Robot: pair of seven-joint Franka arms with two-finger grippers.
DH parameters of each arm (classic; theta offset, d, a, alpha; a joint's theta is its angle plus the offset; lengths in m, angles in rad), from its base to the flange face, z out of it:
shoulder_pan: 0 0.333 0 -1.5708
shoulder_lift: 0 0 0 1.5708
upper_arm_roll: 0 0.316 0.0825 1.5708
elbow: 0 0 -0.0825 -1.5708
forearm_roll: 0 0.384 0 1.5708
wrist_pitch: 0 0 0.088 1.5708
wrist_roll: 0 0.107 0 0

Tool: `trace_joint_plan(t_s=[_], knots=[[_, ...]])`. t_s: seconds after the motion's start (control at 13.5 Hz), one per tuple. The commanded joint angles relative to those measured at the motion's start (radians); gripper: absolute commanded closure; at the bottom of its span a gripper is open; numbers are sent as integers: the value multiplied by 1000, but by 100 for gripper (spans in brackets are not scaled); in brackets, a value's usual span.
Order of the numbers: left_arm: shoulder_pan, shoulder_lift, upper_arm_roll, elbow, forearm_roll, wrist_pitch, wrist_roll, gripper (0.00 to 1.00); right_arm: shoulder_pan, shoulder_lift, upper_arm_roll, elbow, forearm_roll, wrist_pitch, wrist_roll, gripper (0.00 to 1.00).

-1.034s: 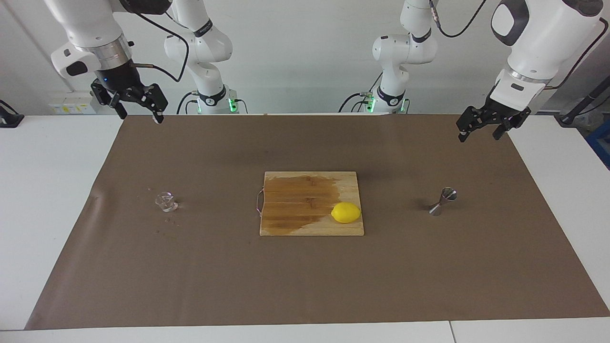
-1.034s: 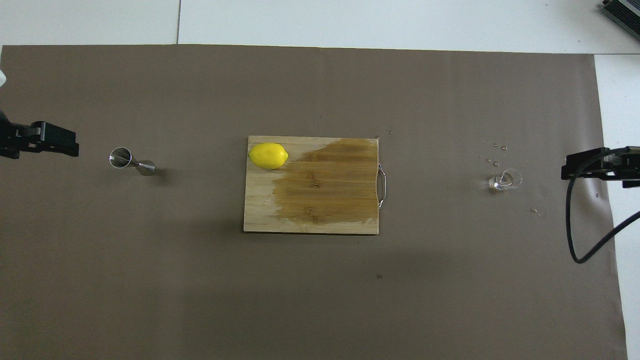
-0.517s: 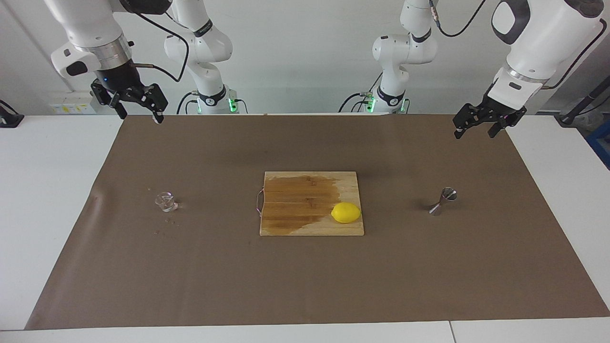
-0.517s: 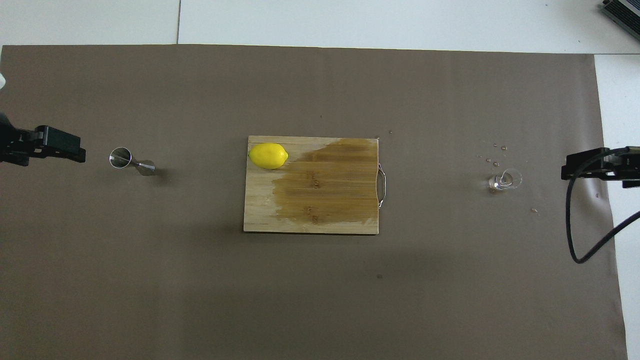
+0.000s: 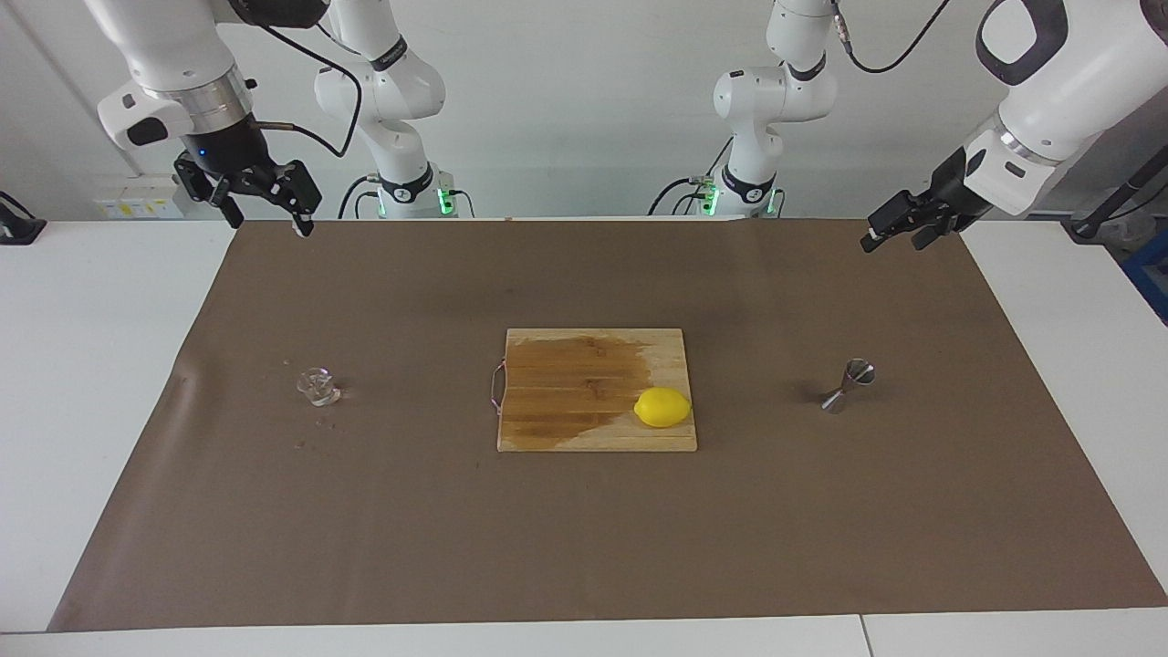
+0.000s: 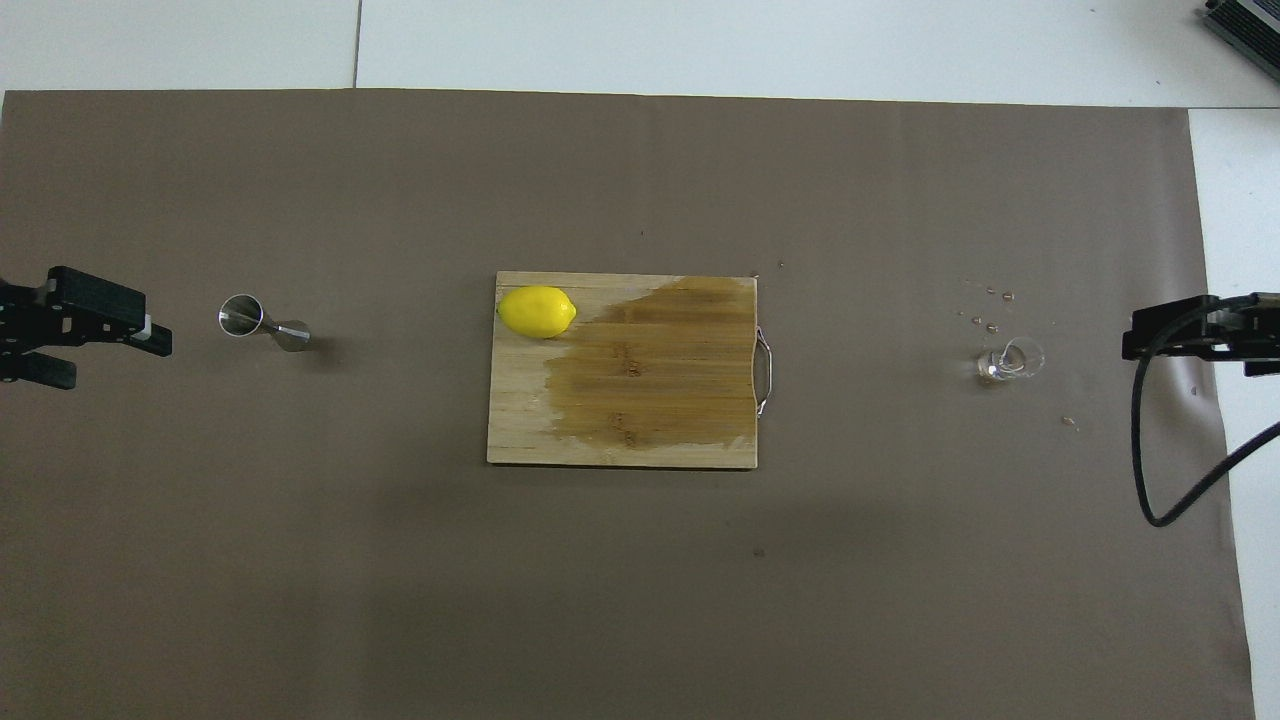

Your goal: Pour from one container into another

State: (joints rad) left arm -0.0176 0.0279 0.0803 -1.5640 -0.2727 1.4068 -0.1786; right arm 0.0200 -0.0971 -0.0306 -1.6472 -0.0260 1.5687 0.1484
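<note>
The tiny clear glass cup (image 5: 318, 386) (image 6: 1010, 360) stands on the brown paper toward the right arm's end, with a few droplets around it. The steel hourglass jigger (image 5: 849, 384) (image 6: 262, 325) stands on the paper toward the left arm's end. My left gripper (image 5: 892, 243) (image 6: 115, 350) hangs open and tilted over the paper's edge at that end, well above the jigger and apart from it. My right gripper (image 5: 266, 219) (image 6: 1150, 340) waits open and high over the paper's edge at its own end, holding nothing.
A wooden cutting board (image 5: 566, 429) (image 6: 520, 440) with a dark wet patch lies mid-table. A yellow lemon (image 5: 662, 407) (image 6: 537, 311) rests on its corner toward the left arm's end. A black cable (image 6: 1145, 470) hangs from the right arm.
The left arm's wrist has turned, so its gripper now points slantwise toward the table's middle. The right arm, cup and jigger have not moved.
</note>
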Motion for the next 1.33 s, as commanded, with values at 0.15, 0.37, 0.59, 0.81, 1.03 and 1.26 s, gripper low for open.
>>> trace_joint_plan(t_s=[0.15, 0.37, 0.59, 0.81, 1.03, 1.26], knots=[[38, -34, -2, -45, -130, -64, -229, 0, -2, -24, 0, -23, 5, -3, -19, 0], [85, -33, -2, -56, -256, -115, -405, 0, -2, -24, 0, -23, 5, -3, -19, 0], [107, -20, -2, -59, -339, -141, -528, 0, -2, -24, 0, -23, 5, -3, -18, 0], [162, 23, -2, -64, -457, -172, -634, 0, -2, -23, 0, -23, 5, -3, -19, 0], [168, 53, -2, -68, -502, -173, -682, 0, -2, -24, 0, -23, 5, -3, -18, 0], [188, 87, -2, -90, -577, -170, -700, 0, -2, -24, 0, -23, 5, -3, -20, 0]])
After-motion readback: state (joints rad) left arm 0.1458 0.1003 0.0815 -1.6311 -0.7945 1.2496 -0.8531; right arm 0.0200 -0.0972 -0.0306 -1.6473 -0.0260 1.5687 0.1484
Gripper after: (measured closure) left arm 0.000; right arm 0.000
